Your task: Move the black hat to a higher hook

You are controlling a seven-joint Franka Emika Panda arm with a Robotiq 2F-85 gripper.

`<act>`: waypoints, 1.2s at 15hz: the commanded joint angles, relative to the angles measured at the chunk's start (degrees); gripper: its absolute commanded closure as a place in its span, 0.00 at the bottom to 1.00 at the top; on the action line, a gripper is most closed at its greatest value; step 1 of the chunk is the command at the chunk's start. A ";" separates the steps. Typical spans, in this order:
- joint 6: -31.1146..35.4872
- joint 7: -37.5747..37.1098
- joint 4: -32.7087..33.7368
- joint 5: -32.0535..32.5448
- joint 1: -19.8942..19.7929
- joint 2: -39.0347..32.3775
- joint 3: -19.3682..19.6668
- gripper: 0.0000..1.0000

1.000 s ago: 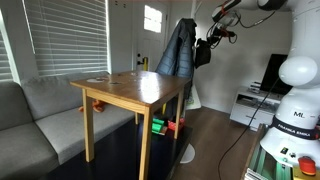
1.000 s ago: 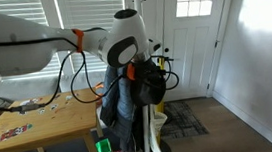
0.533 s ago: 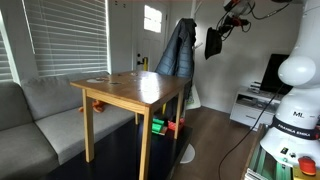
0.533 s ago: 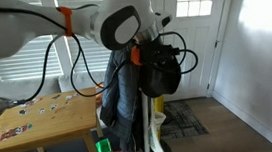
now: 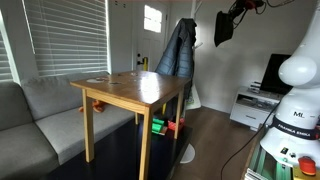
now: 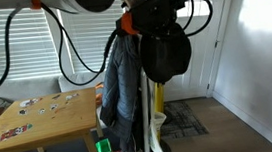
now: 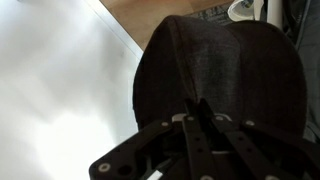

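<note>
The black hat [image 5: 224, 29] hangs from my gripper [image 5: 238, 11], high in the air to the right of the coat stand. In an exterior view the hat [image 6: 165, 55] dangles below the gripper [image 6: 155, 17], to the right of the grey-blue jacket [image 6: 123, 82]. In the wrist view the hat [image 7: 220, 75] fills much of the frame, and my gripper [image 7: 199, 108] is shut on its fabric. The jacket [image 5: 178, 49] hangs on the stand. The hooks are hard to make out.
A wooden table [image 5: 132, 90] stands left of the coat stand, with a grey sofa [image 5: 40, 115] behind it. A white door with a window [image 6: 198, 30] is beyond the stand. Coloured items [image 5: 163, 126] lie on the floor under the table.
My gripper has risen with the hat and moved away from the jacket; the hat now hangs free, well above where it was a second ago.
</note>
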State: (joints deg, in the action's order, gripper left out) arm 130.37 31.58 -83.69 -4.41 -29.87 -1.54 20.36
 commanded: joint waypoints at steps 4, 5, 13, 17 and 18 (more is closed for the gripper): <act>-18.47 -11.87 16.70 1.63 3.41 -1.65 1.16 0.98; -20.75 -15.25 19.64 2.21 3.73 -2.67 1.15 0.98; -24.06 -24.29 25.13 1.48 4.00 -4.83 0.03 0.92; -24.06 -24.25 24.94 1.48 3.83 -4.87 0.07 0.92; -24.06 -24.25 24.94 1.48 3.84 -4.87 0.07 0.92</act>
State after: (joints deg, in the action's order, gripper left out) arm 106.31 7.33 -58.75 -2.93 -26.03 -6.41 20.42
